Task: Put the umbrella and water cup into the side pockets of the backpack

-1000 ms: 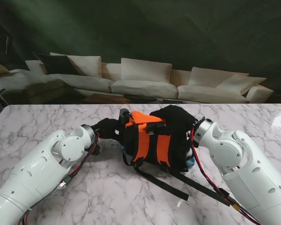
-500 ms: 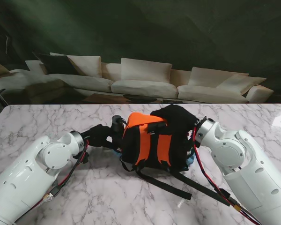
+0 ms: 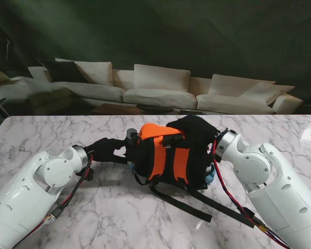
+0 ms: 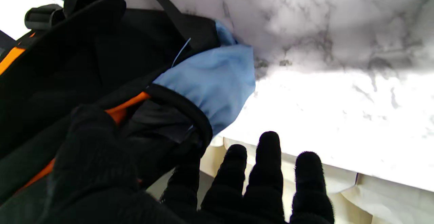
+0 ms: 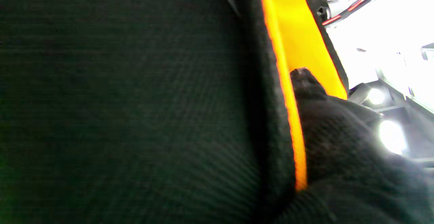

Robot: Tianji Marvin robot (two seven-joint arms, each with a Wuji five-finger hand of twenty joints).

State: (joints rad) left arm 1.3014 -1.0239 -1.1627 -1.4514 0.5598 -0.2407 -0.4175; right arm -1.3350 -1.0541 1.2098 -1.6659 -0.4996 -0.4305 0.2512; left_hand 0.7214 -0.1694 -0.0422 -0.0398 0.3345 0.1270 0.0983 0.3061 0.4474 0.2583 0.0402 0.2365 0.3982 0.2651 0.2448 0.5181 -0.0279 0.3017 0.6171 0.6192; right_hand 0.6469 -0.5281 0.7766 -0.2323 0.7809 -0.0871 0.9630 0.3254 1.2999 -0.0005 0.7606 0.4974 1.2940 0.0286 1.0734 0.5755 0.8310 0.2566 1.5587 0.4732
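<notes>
A white marbled counter [image 3: 145,218] is seen filling the near half of the stand view, with a pale sofa [image 3: 160,88] set beyond its far edge at 12 o'clock. At the counter's middle an orange and black backpack [image 3: 168,158] is stood up, its black straps [image 3: 197,205] trailed across the marble toward 5 o'clock.

The backpack is flanked by both white arms. The left arm [image 3: 36,189] is brought in from 8 o'clock, and the gloved left robot hand [image 3: 110,149] is placed against the backpack's 9 o'clock side. In the left wrist view, its fingers [image 4: 269,169] are seen spread and straight beyond the bag's edge, with the thumb lying against the black and orange fabric; nothing is gripped. Right beside it, a side pocket [image 4: 162,115] with a black rim is seen, and a light blue cloth-like panel [image 4: 217,78] is shown next to it, touching the marble.

The right arm [image 3: 272,184] is brought in from 4 o'clock, and the right robot hand [image 3: 197,132] is laid over the backpack's top at its 2 o'clock corner. In the right wrist view the picture is filled with black fabric and an orange band, with a gloved fingertip [image 5: 303,81] pressed against it; whether the bag is actually grasped cannot be told.

A small patch of blue [image 3: 211,178] is seen at the backpack's 4 o'clock edge; what it belongs to cannot be told. The umbrella and the cup cannot be made out.
</notes>
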